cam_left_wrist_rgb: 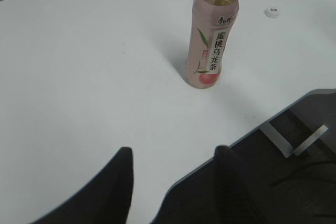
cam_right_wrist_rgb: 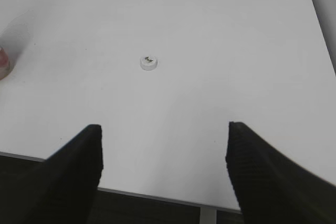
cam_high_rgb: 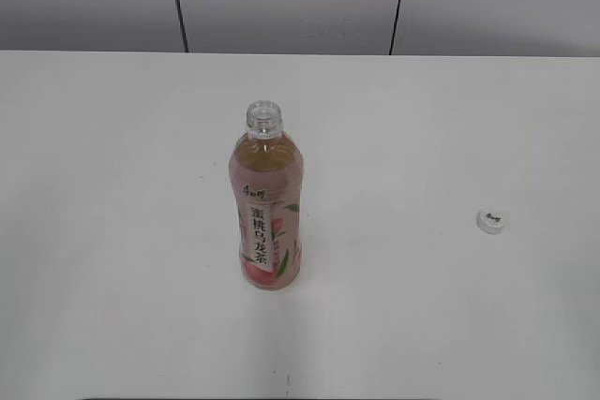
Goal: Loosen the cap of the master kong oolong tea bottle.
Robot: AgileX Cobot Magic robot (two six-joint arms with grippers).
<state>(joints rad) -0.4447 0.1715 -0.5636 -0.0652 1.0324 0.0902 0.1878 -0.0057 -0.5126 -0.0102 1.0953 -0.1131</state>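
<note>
Exterior view: the master kong oolong tea bottle [cam_high_rgb: 267, 208] is seen standing upright near the middle of the white table [cam_high_rgb: 112, 231], neck bare and threads showing, so the cap is already off it.
Cap: the cap [cam_high_rgb: 489, 221] is found lying flat on the table well to the right of the bottle, dark mark up, touched by nothing.
Left gripper: the left gripper [cam_left_wrist_rgb: 173, 187] is held back over the near table edge, jaws partly apart with nothing between them; the bottle is well ahead of it, toward the far right in its own view.
Right gripper: the right gripper [cam_right_wrist_rgb: 164, 171] is held wide open and empty, with the cap straight ahead on the far side of its fingers.
Stage: loosening looks done and then some, judging by the open neck and the loose cap; the arms seem to be parked clear.
Doing it well: the bottle should be left undisturbed, since an uncapped full bottle would spill if knocked.
If anything is adjusted: arms would best be kept low and wide of the bottle, and the cap left where it can be seen.
</note>
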